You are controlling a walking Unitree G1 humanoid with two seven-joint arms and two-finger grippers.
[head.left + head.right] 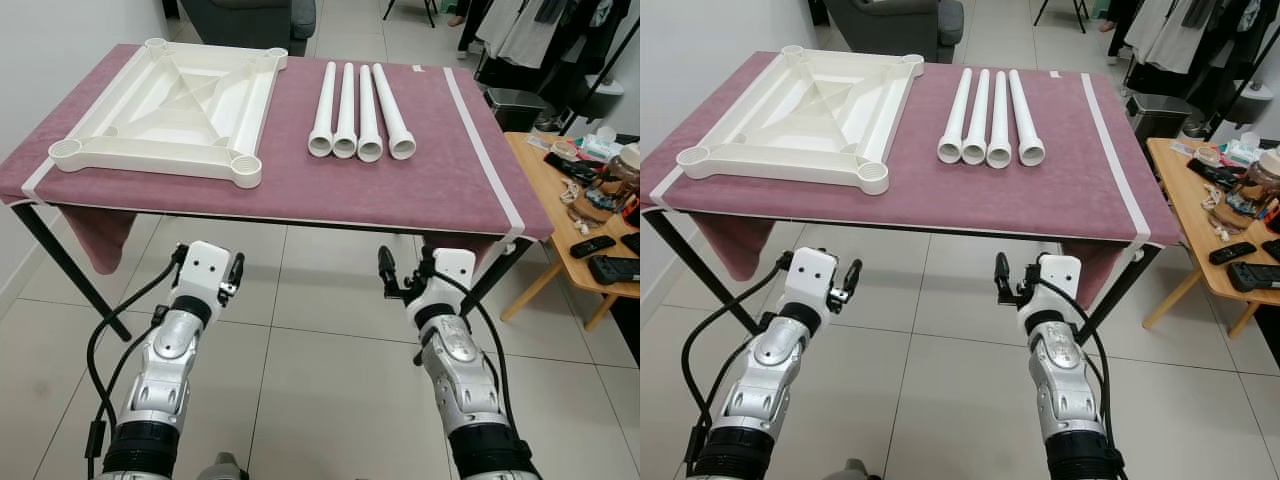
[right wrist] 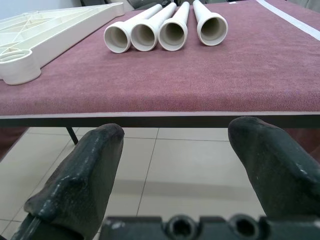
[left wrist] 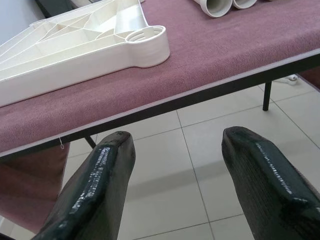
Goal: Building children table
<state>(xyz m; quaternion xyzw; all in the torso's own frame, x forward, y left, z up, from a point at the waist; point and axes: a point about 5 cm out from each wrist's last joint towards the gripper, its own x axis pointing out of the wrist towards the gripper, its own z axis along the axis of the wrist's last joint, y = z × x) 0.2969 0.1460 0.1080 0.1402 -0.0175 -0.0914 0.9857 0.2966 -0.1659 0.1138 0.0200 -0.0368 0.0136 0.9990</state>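
A white plastic table top (image 1: 165, 105) lies upside down on the left half of a work table covered in a maroon cloth (image 1: 440, 180), with round leg sockets at its corners. Several white tube legs (image 1: 358, 110) lie side by side at the middle, their flared mouths toward me. Both arms are held low in front of the table's front edge, over the tiled floor. My left gripper (image 3: 175, 165) is open and empty below the table top's near right socket (image 3: 145, 42). My right gripper (image 2: 172, 160) is open and empty, facing the tube mouths (image 2: 165, 32).
The work table stands on slanted black legs (image 1: 60, 260), and the cloth hangs over its left front corner. A low wooden side table (image 1: 560, 215) with remotes and clutter stands at the right. A dark chair (image 1: 250, 20) is behind, a clothes rack back right, a wall on the left.
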